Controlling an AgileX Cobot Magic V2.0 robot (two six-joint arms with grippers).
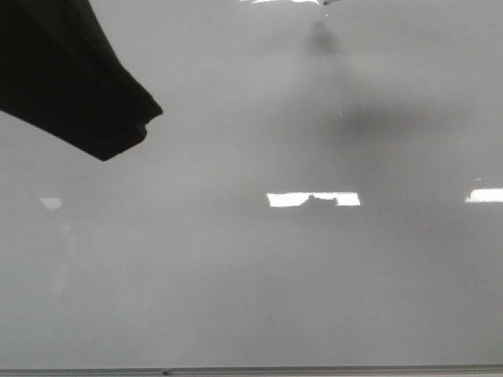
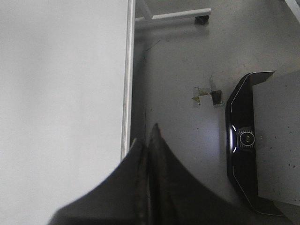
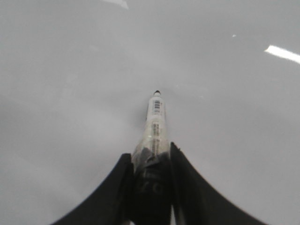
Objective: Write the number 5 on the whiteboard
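From where I stand, the whiteboard (image 1: 251,283) carries no ink at all: in the front view its glossy grey face shows only bright rectangular light reflections and a couple of soft dark shadows in the upper right, and I can find no stroke of the number 5 anywhere on it, so the writing looks not yet begun. The right tool (image 3: 151,161) is clamped on a marker (image 3: 155,123), its two dark fingers pressed against the barrel, with the uncapped black tip pointing out toward the board; in the right wrist view the tip sits close over the grey face, but I cannot tell whether it is touching or just off it. No line trails from the tip. The left tool (image 2: 149,140) has its fingers pressed together with nothing between them, and it hangs beside the board's thin metal edge strip (image 2: 127,93), over the floor (image 2: 183,70), where a dark device (image 2: 243,154) and a scrap of litter lie; it seems to have no part in the writing. In the front view a dark shape, which I take for part of the left arm (image 1: 71,78), juts in at the upper left. As I judge it, the marker is in hand and brought to the board, and the whole digit remains to be drawn: the top bar, the stem, and the rounded belly.
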